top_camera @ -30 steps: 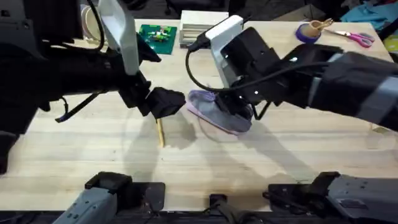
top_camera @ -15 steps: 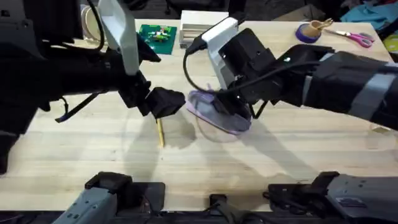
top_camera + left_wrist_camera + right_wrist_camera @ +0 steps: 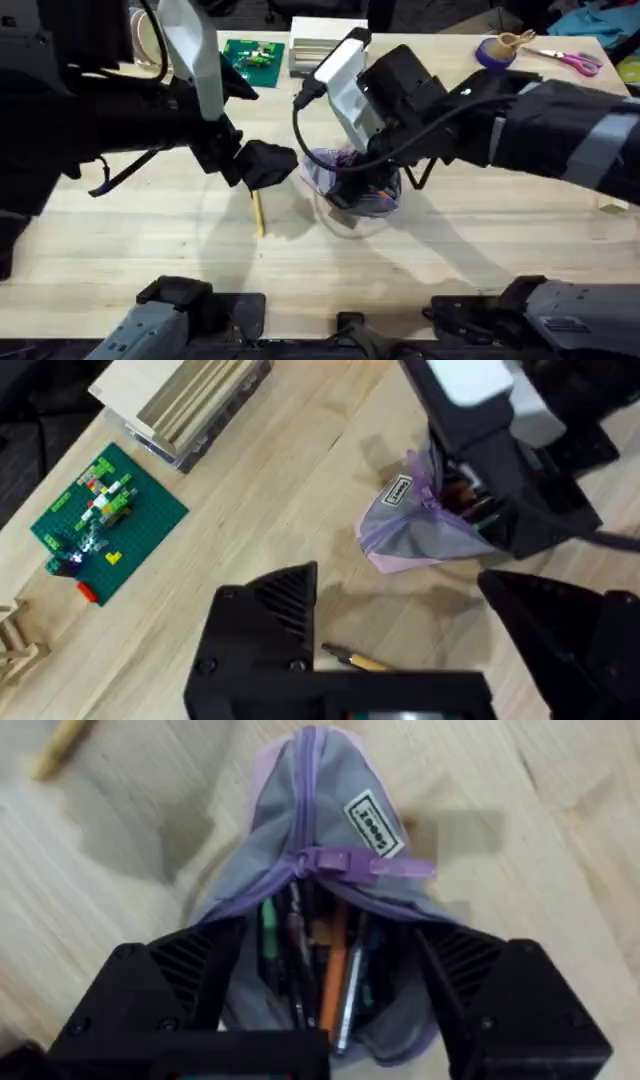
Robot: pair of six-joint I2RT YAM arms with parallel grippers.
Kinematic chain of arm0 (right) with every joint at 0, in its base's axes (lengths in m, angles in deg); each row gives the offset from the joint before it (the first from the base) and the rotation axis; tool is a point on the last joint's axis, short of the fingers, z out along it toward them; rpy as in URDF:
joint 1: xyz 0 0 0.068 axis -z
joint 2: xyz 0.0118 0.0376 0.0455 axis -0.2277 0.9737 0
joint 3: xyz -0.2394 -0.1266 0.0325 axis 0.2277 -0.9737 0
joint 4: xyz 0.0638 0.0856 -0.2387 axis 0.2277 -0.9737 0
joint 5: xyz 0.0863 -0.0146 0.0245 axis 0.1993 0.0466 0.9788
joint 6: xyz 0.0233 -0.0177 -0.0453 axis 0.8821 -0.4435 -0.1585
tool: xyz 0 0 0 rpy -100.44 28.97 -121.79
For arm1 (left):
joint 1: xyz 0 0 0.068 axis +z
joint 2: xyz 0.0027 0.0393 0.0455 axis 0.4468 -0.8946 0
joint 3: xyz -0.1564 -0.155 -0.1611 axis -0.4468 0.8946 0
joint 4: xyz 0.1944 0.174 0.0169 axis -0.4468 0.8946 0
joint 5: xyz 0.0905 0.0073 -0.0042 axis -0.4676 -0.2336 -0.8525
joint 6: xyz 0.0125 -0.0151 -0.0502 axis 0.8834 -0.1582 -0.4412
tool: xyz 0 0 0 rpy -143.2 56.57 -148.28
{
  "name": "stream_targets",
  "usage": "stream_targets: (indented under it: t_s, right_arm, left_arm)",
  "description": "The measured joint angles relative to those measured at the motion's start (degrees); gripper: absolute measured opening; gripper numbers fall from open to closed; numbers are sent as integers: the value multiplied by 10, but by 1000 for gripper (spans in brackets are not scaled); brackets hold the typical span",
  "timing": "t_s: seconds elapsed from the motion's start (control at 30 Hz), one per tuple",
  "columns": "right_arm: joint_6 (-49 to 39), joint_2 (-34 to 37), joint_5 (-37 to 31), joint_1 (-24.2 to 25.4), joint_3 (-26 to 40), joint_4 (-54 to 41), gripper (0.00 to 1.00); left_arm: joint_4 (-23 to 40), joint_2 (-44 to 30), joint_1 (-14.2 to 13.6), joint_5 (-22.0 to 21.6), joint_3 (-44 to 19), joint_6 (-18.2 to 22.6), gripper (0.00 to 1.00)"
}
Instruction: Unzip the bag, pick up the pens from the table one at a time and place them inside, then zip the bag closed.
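Note:
The lilac and grey bag [image 3: 345, 165] is on the table [image 3: 450, 250] at the middle, its open end between the open fingers of my right gripper [image 3: 360, 190]. In the right wrist view the bag [image 3: 310, 820] gapes between my fingers [image 3: 190, 980], several pens [image 3: 335, 980] stand inside it, and the zip pull [image 3: 350, 863] sits partway along. One yellowish pen [image 3: 257, 212] lies on the table left of the bag. My left gripper [image 3: 265, 165] hovers well above that pen's far end, open, and the pen [image 3: 350, 657] shows between its fingers [image 3: 265, 630].
A green brick plate [image 3: 253, 57] and a flat wooden box [image 3: 325, 45] lie at the back. Pink scissors [image 3: 570, 62] and a purple roll [image 3: 495, 52] are at the back right. Bare tabletop lies in front of the pen and bag.
My right gripper has opened and spread the bag's mouth, so it now shows the pens inside. The left arm and the loose pen have not moved.

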Motion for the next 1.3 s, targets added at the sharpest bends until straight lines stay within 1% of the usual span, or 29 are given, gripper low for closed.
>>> stream_targets:
  t_s: [0.17,0.3,0.5,0.63,0.7,0.77,0.83,0.93,1.0,1.07,1.13,1.3]
  right_arm:
    - [-58,0,21,38,0,4,996]
    - [-81,0,26,66,12,-6,996]
    - [-84,0,24,74,78,-70,997]
    - [-71,-10,24,74,111,-122,997]
    - [-59,-24,24,74,117,-138,998]
    - [-42,-40,24,74,119,-143,998]
    - [-24,-55,24,74,120,-144,998]
    - [10,-82,24,74,120,-144,998]
    - [28,-101,24,74,120,-144,998]
    - [42,-121,24,74,120,-144,998]
    - [51,-140,24,74,120,-141,998]
    - [62,-181,24,74,121,-123,998]
  left_arm:
    - [0,0,0,0,0,0,993]
    - [0,0,0,0,0,0,993]
    - [0,0,0,0,0,-1,993]
    - [0,0,0,-2,0,-20,993]
    - [4,0,0,-15,0,-45,993]
    - [14,0,0,-40,0,-82,993]
    - [29,0,0,-80,0,-137,993]
    - [60,0,0,-147,0,-229,993]
    - [74,0,0,-172,0,-274,993]
    - [77,0,1,-181,0,-310,993]
    - [77,0,1,-181,0,-331,993]
    - [79,0,1,-163,0,-359,993]
